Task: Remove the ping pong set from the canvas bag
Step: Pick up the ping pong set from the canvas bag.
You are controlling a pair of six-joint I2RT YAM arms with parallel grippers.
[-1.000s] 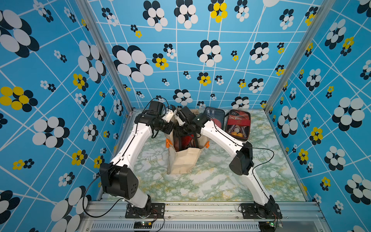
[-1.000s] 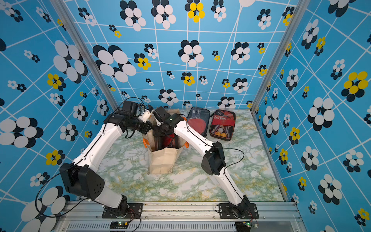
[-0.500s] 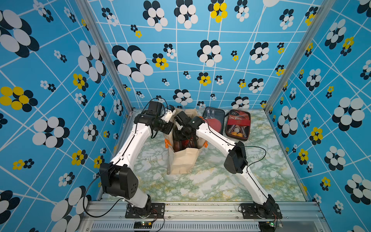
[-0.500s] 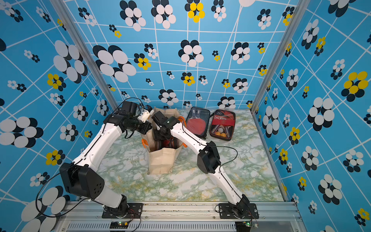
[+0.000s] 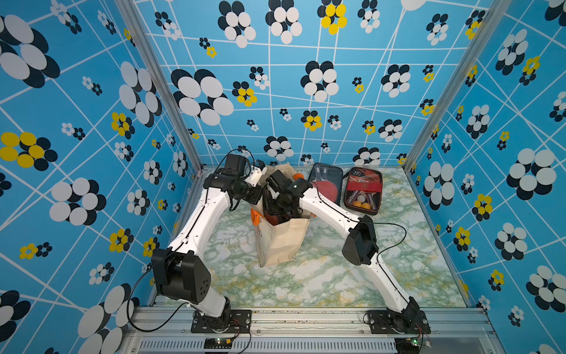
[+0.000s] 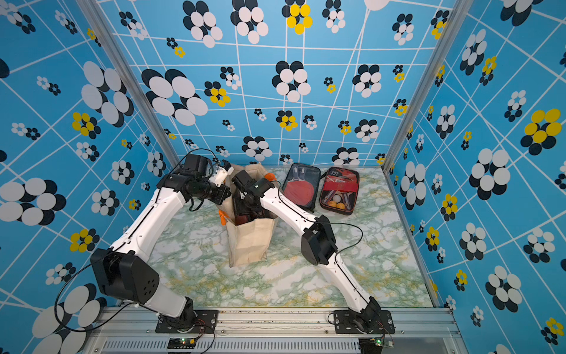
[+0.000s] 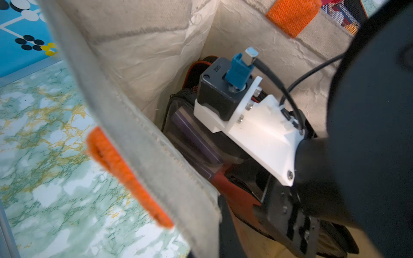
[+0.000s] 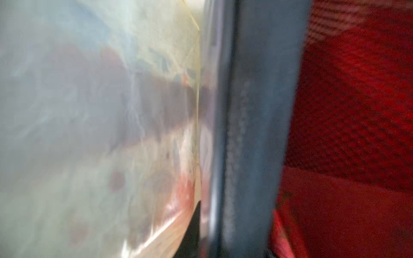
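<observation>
Inside canvas bag [image 5: 283, 242], right gripper [image 7: 288, 221] beside ping pong set [image 7: 192, 138], we can't tell its fingers; left fingers [image 7: 225, 225] clamp 9 o'clock rim.

Left arm [image 5: 202, 220] and right arm [image 5: 330, 211] bend inward, wrists close. Left gripper [image 5: 259, 200] closed; right gripper [image 7: 288, 225] points down, jaws hidden.

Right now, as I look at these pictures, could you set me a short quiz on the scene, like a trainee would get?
1. True or false: the canvas bag stands upright on the table.
2. How many paddle cases lie on the table outside the bag? A one, B two, C four.
3. Which arm reaches down into the bag's mouth?

Key: 1 true. 2 B. 3 the right arm.
</observation>
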